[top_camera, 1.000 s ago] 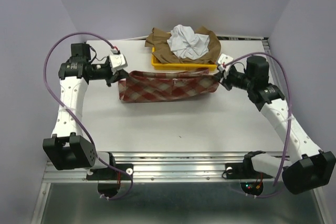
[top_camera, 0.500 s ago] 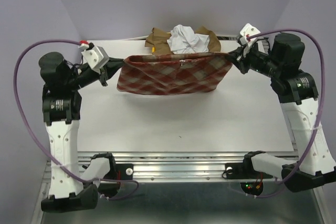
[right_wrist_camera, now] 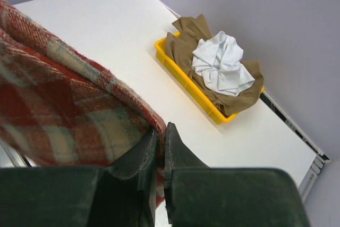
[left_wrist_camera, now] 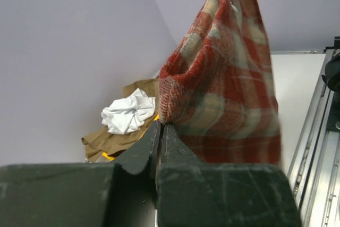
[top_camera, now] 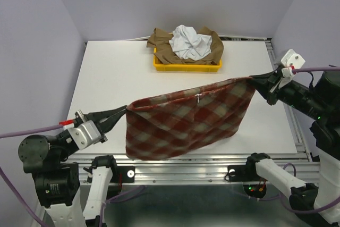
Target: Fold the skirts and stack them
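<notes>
The red-and-beige checked skirt hangs stretched in the air over the table's near half, held by its two upper corners. My left gripper is shut on its left corner near the table's front left edge. My right gripper is shut on its right corner, at the table's right side. In the left wrist view the checked skirt hangs from the fingertips; in the right wrist view the checked skirt drapes left of the jaws. The white skirt lies crumpled on the tan-brown skirt in the yellow tray.
The yellow tray stands at the table's far middle, against the back wall. Metal rails run along the table's front edge and right side. Purple walls enclose the left, back and right.
Both arms have swung from the far side toward the near edge, lifting the checked skirt off the table and carrying it forward; it now hangs level, left corner nearer the front.
</notes>
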